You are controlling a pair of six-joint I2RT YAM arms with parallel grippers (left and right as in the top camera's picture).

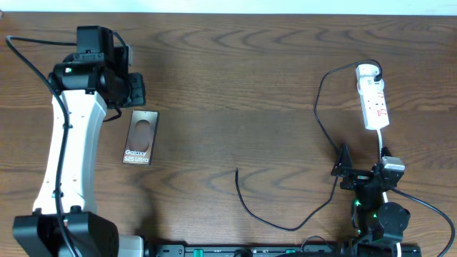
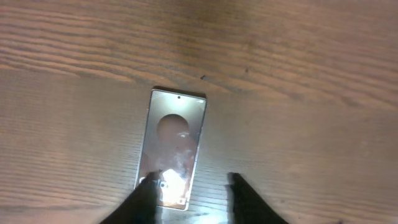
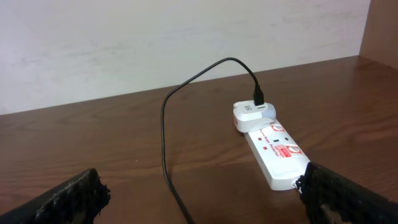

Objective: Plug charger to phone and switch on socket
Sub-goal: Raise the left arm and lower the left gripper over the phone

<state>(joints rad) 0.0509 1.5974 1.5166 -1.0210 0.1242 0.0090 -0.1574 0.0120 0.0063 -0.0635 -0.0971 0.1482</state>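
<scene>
Held the left gripper with jaws parted and empty, poised over the near end of the phone; contact unclear. Held the right gripper spread wide, also empty, facing the socket. Found the charger seated in the socket's far end, connector tip loose mid-table, well apart from the phone. Judged the phone connection undone; could not read the switch.

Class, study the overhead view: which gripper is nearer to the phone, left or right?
Left. The left gripper is open over one end of the phone; the right gripper is far across the table, near the power strip.
</scene>
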